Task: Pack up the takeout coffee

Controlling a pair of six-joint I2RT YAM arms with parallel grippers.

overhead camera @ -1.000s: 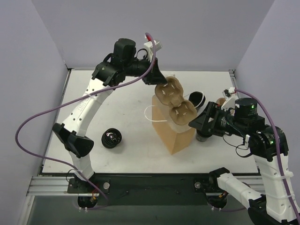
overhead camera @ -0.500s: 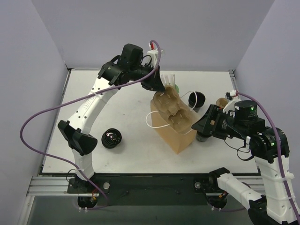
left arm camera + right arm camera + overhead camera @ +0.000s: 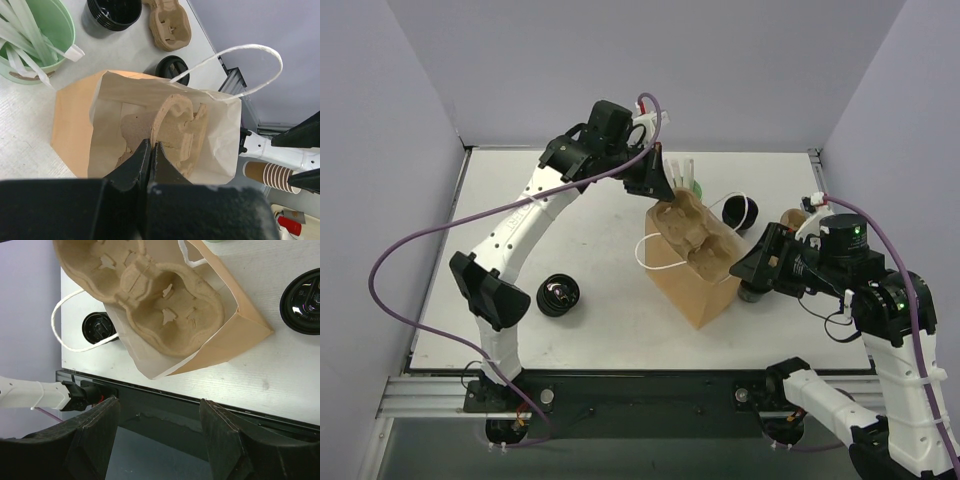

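Seating the carrier (image 3: 177,120) in the bag (image 3: 75,125) is the step you are on, as I judge it. In the left wrist view, your left tool (image 3: 151,147) is pinched shut on the carrier's edge. The carrier hangs tilted inside the bag's open mouth. The coffee (image 3: 172,67) stands lidded on the bench (image 3: 125,50), just beyond the bag's far wall and outside it.

In the right wrist view, your right tool (image 3: 159,405) holds nothing and its jaws stand apart. Below it the carrier lies askew across the bag's mouth, with one end out over the rim.

In the top view, the bag stands mid-bench. The coffee sits just off the bag's right side, toward the bench's near right corner, partly hidden under your right tool. Next you likely need to level the carrier, sink it to the bottom and let go. Only then can the coffee go into a well, kept upright.
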